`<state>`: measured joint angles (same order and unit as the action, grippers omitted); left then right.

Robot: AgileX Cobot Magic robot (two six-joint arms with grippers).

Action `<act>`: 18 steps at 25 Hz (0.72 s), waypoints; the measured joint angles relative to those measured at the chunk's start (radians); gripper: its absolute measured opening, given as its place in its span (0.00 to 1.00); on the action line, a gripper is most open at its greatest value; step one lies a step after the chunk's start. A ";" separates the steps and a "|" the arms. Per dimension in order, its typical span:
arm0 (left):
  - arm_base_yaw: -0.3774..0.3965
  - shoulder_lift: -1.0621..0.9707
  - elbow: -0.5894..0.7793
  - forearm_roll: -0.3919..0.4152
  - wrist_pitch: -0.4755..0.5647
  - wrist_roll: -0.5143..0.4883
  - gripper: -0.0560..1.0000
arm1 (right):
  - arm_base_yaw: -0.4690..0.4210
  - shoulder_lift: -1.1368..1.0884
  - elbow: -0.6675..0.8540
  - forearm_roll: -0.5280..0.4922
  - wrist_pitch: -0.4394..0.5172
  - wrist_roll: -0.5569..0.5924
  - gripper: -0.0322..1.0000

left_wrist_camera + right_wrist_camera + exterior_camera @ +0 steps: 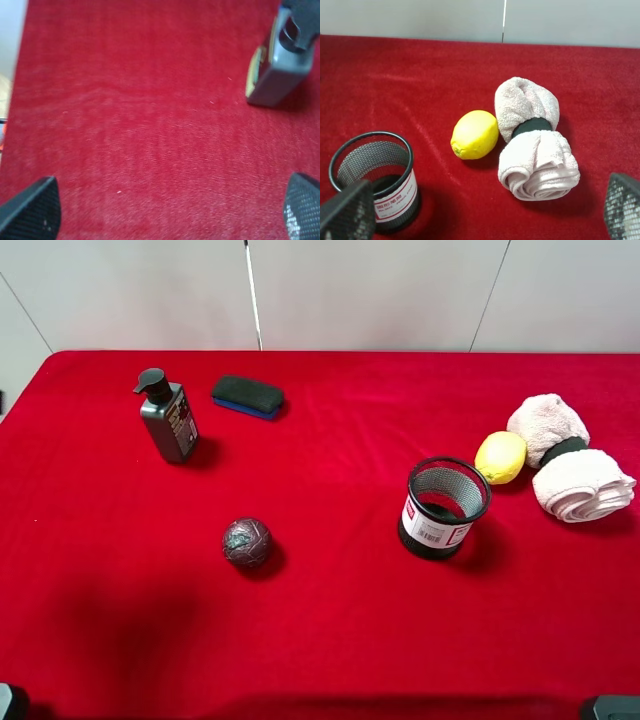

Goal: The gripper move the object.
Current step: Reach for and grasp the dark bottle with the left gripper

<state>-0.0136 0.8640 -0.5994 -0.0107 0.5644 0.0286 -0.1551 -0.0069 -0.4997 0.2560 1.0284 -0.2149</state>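
target: small dark grey rectangular pump bottle with black pump head [168,420] stands upright at far left of the red cloth-covered table [330,640], just beside the flat dark eraser block with blue underside [247,396], not touching it.
left gripper [170,207]: fingers spread wide apart, nothing between them; only red cloth under it. Bottle sits ahead and off to one side in the wrist view [277,60], well apart from the fingertips.
right gripper [485,210]: fingers apart, holding nothing, hovering near the black mesh cup with white label [375,182].
step: you're at the approach, I judge; bottle not yet grasped.
how: use the left arm, it's nearer. Line the open fingers up on the flat grey body, below the pump head, then close square so it doesn't tip.
nearby: dark mottled ball [247,542] sits mid-table, well apart from the bottle. Yellow lemon [500,457] and rolled pale pink towels [565,455] are far right.
in the way: nothing between left gripper and bottle; watch the eraser block only if you push the bottle back.
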 joint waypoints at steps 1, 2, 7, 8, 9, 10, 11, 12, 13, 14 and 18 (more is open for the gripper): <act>-0.014 0.019 -0.001 0.002 -0.014 0.001 0.88 | 0.000 0.000 0.000 0.000 0.000 0.000 0.70; -0.028 0.040 -0.005 0.002 -0.025 0.002 0.88 | 0.000 0.000 0.000 0.000 0.000 0.000 0.70; -0.072 0.143 -0.048 0.004 -0.042 0.002 0.88 | 0.000 0.000 0.000 0.000 0.000 0.000 0.70; -0.081 0.163 -0.058 0.011 -0.045 0.002 0.88 | 0.000 0.000 0.000 0.000 0.000 0.000 0.70; -0.091 0.182 -0.067 0.011 -0.050 0.002 0.88 | 0.000 0.000 0.000 0.000 0.000 0.000 0.70; -0.101 0.202 -0.077 0.011 -0.060 0.002 0.88 | 0.000 0.000 0.000 0.000 0.000 0.000 0.70; -0.110 0.218 -0.087 0.011 -0.072 0.002 0.88 | 0.000 0.000 0.000 0.000 0.000 0.000 0.70; -0.115 0.239 -0.094 0.011 -0.083 0.002 0.88 | 0.000 0.000 0.000 0.000 0.000 0.000 0.70; -0.122 0.260 -0.102 0.011 -0.096 0.002 0.88 | 0.000 0.000 0.000 0.000 0.000 0.000 0.70; -0.129 0.278 -0.108 0.011 -0.112 0.002 0.88 | 0.000 0.000 0.000 0.000 0.000 0.000 0.70; -0.159 0.361 -0.126 0.011 -0.169 0.002 0.88 | 0.000 0.000 0.000 0.000 0.000 0.000 0.70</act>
<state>-0.1726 1.2249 -0.7251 0.0000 0.3957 0.0308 -0.1551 -0.0069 -0.4997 0.2560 1.0284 -0.2149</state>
